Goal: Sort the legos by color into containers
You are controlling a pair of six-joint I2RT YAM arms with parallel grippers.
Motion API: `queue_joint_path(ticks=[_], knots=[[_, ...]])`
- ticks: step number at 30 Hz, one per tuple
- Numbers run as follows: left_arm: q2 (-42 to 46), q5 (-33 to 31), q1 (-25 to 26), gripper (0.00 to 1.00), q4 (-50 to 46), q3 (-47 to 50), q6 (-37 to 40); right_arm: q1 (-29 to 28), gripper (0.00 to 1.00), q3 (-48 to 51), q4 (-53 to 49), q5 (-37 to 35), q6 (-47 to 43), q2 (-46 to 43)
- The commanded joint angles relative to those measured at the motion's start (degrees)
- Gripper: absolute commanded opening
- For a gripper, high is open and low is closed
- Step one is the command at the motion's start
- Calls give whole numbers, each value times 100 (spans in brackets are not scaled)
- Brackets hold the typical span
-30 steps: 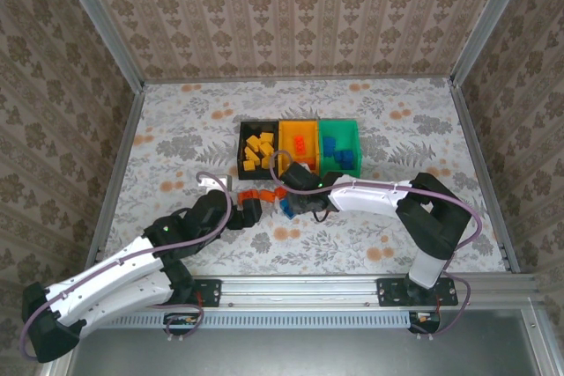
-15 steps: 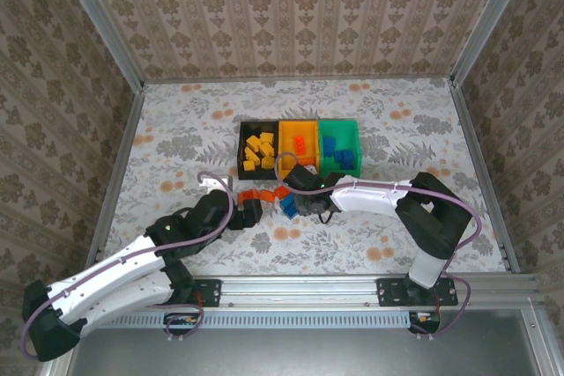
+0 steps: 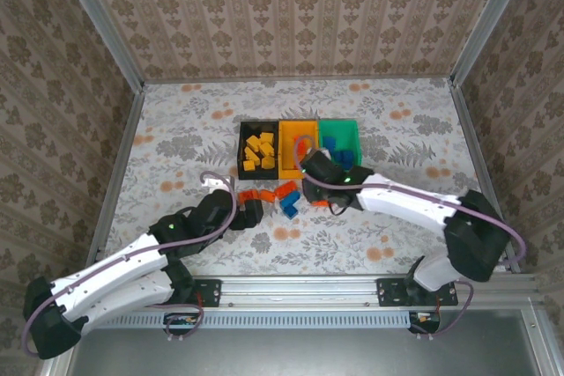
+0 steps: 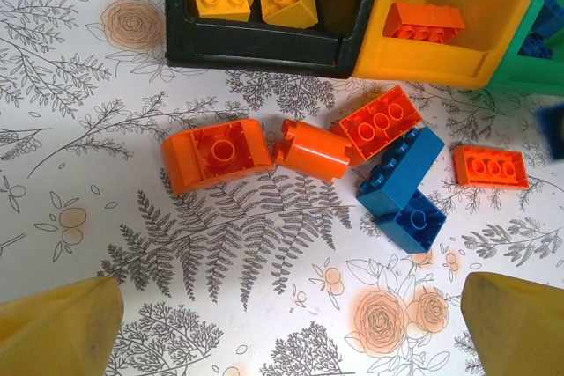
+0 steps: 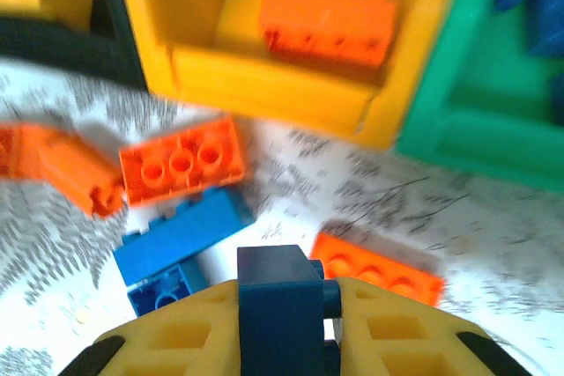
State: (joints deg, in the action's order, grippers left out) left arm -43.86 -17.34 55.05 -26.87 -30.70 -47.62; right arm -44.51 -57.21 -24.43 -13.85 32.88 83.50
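Right claw clamped on dark blue lego, left claw spread wide above loose legos

White floral tablecloth with grey leaves and orange blooms, beige damask wallpaper walls, aluminium frame rails

Left bin: black
Middle bin: orange-yellow
Right bin: green
Loose bricks: red-orange, blue
Held brick: blue
Table cover: white, grey ferns, orange blossoms
Walls: beige damask
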Motion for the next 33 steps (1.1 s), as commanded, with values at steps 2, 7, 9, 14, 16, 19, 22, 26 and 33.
queue_joint_path(ticks=[2, 7, 9, 14, 16, 19, 22, 26, 33], knots=[[-163, 81, -30, 100, 191, 55, 54, 744, 28, -431, -429, -254, -200, -115], [-411, 201, -33, 100, 240, -27, 225, 1393, 28, -1337, -598, -385, -344, 803], [-552, 238, -39, 100, 162, -113, 325, 1573, 28, -1677, -852, -433, -309, 1218], [-867, 314, -71, 100, 55, -306, 547, 1761, 30, -2261, -1057, -504, -279, 1870], [-1026, 381, -78, 100, 67, -392, 682, 1770, 35, -2372, -1081, -472, -273, 1975], [-1379, 377, -76, 100, 7, -606, 855, 1766, 51, -2415, -1036, -356, -230, 1907], [-1711, 374, -77, 100, 13, -805, 899, 1746, 61, -2299, -927, -242, -191, 1584], [-2087, 639, -89, 100, 473, -924, 1170, 1689, 63, -1815, -693, -80, -104, 993], [-3600, 1172, -148, 94, 612, -1863, 2174, 1647, 63, -783, -410, 158, 95, 171]])
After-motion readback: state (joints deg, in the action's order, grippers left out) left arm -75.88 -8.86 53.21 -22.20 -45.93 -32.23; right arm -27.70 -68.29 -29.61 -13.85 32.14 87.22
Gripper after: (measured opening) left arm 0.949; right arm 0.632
